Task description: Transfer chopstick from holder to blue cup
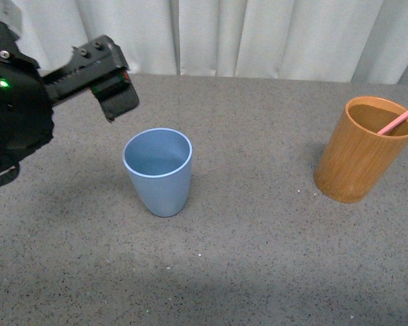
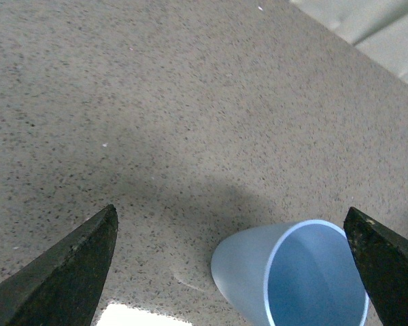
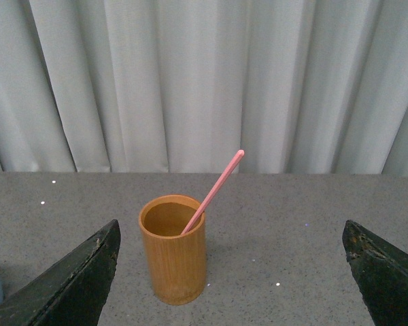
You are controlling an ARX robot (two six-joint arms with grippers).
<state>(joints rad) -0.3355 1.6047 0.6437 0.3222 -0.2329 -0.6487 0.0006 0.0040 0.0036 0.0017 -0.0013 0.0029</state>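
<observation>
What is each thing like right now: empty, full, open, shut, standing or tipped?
Blue cup: standing up, empty.
Holder: standing up, with the chopstick inside.
Chopstick: leaning in the holder, its top end sticking out.
Left gripper: open, holding nothing.
Right gripper: open, holding nothing.

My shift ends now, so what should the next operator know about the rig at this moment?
Left gripper: open, empty, raised near the cup.
Right gripper: open, empty, facing the holder, clear of it.
Chopstick: pink, leaning in the holder, on the robot's right.
Cup: blue, upright, empty, left of the holder.
Done: nothing yet.
Left: grasp the chopstick, lift it out, put it in the cup.
</observation>
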